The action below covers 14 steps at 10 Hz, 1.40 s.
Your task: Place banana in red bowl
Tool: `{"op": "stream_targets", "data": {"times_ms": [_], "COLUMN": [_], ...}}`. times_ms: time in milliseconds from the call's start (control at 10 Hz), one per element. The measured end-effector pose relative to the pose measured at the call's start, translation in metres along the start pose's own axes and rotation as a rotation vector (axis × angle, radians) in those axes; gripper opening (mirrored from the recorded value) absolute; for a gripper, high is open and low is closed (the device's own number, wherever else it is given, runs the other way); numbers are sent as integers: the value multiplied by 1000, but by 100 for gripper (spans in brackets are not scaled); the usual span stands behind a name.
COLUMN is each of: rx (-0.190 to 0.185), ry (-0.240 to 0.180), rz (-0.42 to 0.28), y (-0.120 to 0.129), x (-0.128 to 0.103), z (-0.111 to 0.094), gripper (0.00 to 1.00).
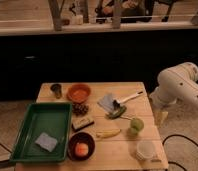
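Note:
The banana [108,133] lies flat on the wooden table [123,154], near the front, between the maroon bowl and the green cup. The red bowl [79,92] stands at the table's far side, left of centre, and looks empty. My white arm [178,84] comes in from the right. The gripper [160,117] hangs down past the table's right edge, to the right of the banana and well away from the red bowl. It holds nothing that I can see.
A green tray [23,131] with a grey-blue sponge [46,141] fills the left side. A maroon bowl [72,141] holds an orange fruit. Also here are a green cup [136,124], a white cup [146,149], a metal cup [56,90], a dark cluster [81,108], a blue cloth [107,102] and a white-handled utensil [129,97].

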Motion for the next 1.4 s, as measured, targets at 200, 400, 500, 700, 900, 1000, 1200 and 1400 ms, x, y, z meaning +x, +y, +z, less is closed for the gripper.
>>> {"op": "stream_targets", "data": {"times_ms": [200, 400, 500, 700, 900, 1000, 1200, 1400], "rx": [0, 0, 0, -4, -7, -7, -11, -14], "ry": [0, 0, -3, -29, -45, -53, -68, -79], "rz": [0, 0, 6, 34, 54, 58, 63, 74], "y": [0, 0, 1, 16, 32, 33, 39, 55], "x": [0, 0, 0, -8, -11, -13, -22, -29], "z": [0, 0, 0, -1, -2, -2, -2, -3], "gripper": [80, 80, 80, 80, 80, 80, 80, 80]}}
